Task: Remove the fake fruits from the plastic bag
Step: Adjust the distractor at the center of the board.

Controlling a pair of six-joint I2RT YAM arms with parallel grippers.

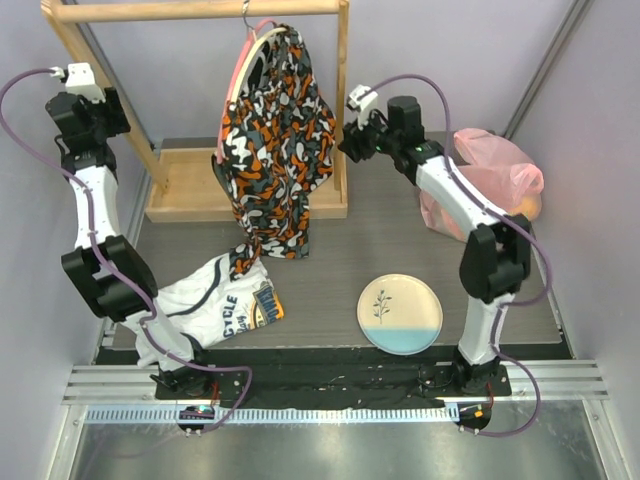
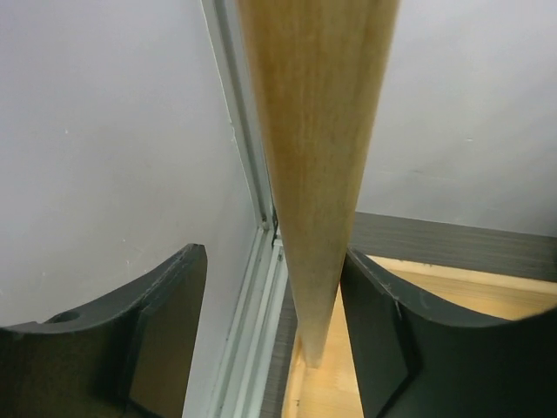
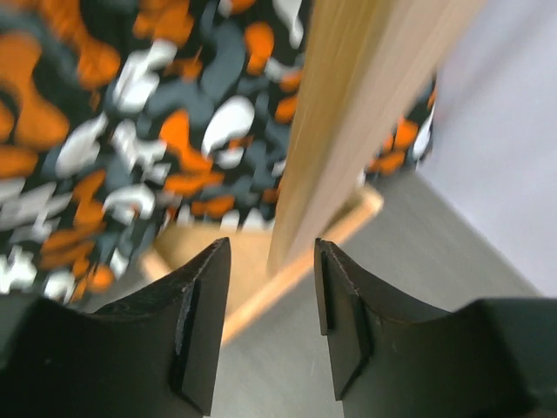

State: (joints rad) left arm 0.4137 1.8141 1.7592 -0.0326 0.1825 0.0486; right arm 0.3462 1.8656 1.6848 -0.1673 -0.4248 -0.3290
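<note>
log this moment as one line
left pincer open at left rack post | right pincer open near right rack post | pink bag not held, far right | plate bare

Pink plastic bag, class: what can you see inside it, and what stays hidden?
Through the pink plastic bag, only a yellow-orange shape shows near its right edge, possibly a fake fruit. Crinkled plastic and the right arm crossing it hide any other contents.

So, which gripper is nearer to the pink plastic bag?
Right. The right gripper is at the rack post nearest the plastic bag; the left gripper is at the far opposite post.
</note>
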